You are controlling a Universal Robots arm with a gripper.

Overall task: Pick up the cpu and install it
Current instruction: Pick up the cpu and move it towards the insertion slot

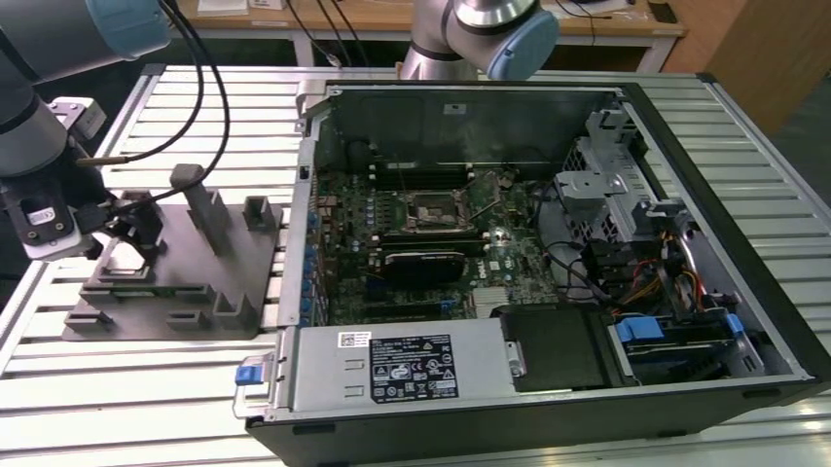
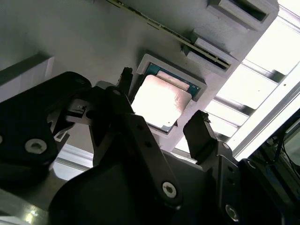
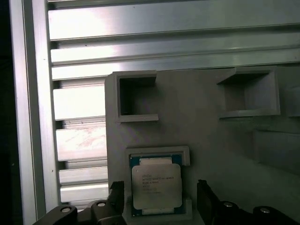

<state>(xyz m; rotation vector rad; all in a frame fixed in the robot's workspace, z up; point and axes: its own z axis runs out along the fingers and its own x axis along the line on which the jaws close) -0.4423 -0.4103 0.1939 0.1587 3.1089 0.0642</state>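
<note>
Evidently the pick-up is in hand: the small silvery square cpu (image 3: 155,185), seated in the grey plastic fixture (image 1: 169,292) at the exterior view's left, is straddled by the spread-open black gripper (image 3: 160,187), so a centred closing is called for.

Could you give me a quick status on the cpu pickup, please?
Gripper open, straddling cpu. Cpu seated in grey fixture pocket, not gripped. Nothing between fingers and chip.

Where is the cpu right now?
In both wrist views the cpu lies in a recess of the grey fixture, flanked by the open pincer, on the exterior view's left of the case.
</note>
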